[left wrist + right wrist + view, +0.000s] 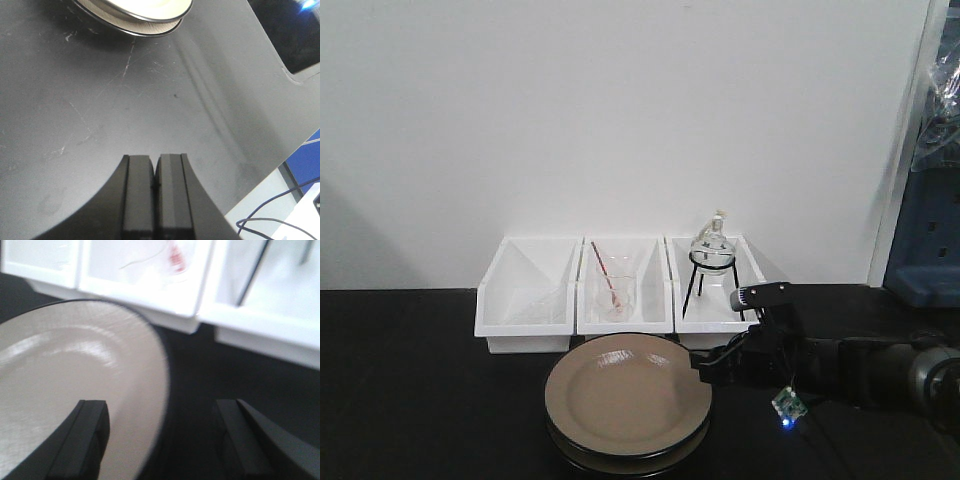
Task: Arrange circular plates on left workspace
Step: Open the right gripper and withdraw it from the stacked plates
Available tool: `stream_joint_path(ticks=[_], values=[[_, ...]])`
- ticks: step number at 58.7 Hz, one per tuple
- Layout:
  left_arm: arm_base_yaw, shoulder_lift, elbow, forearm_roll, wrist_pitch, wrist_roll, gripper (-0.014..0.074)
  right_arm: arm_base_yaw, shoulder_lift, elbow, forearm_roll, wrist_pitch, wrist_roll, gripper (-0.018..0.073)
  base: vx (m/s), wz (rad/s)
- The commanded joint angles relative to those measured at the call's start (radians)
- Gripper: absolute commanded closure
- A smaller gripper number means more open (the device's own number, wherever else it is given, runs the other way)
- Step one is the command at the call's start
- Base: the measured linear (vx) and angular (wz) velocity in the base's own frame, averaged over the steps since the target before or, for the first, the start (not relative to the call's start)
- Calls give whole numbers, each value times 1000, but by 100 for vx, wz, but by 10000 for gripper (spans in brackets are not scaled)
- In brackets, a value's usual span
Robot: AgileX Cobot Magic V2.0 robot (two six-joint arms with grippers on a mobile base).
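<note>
Scratched matte countertop [150, 100]; glossy round plates [628, 392] stacked; right gripper [165, 440] spread astride rim; left gripper [155, 185] pressed together.

The black countertop [410, 400] carries stacked circular plates [627, 395] — behind them, three white bins [620, 292].

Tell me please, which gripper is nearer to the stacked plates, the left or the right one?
Right. The right gripper is open at the rim of the top plate, one finger over its face. The left gripper is shut above bare countertop, the plates farther ahead of it.
</note>
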Motion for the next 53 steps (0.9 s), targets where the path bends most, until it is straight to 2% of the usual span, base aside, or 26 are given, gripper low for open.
stream_joint_path(ticks=[1,7,11,14,21,24,28,37,43,47,53], values=[[-4,-17,-26,-68,-1,5,596,-6,-93,-32,81,-88,-36,62,0,0],[-4,-17,-26,-69,1,2,596,-6,-142,-19,81,-212,-25,106,0,0],[-4,-17,-26,-69,4,-10,596,-6,-196,4,82,-287,-23,179,0,0],[-4,-15,-26,-69,-2,-46,596,-4,-241,27,81,-332,-23,250,0,0],[0,17,-26,-33,-31,-193,596,-4,-388,108,83,-391,-23,477,0,0],[0,47,-26,37,-53,-235,596,-4,-451,150,83,-393,-23,566,0,0],[0,88,-26,156,-87,-295,596,-3,-546,215,83,-393,-22,572,0,0],[0,194,-26,564,-255,-456,596,-1,-779,395,81,-390,-25,568,0,0],[0,215,-26,782,-424,-629,596,-1,-960,536,80,-401,-28,567,0,0],[0,199,-26,858,-516,-748,596,-1,-1073,630,80,-401,-28,567,0,0],[-1,136,-26,859,-594,-808,596,-1,-1252,743,83,-406,-28,565,0,0]])
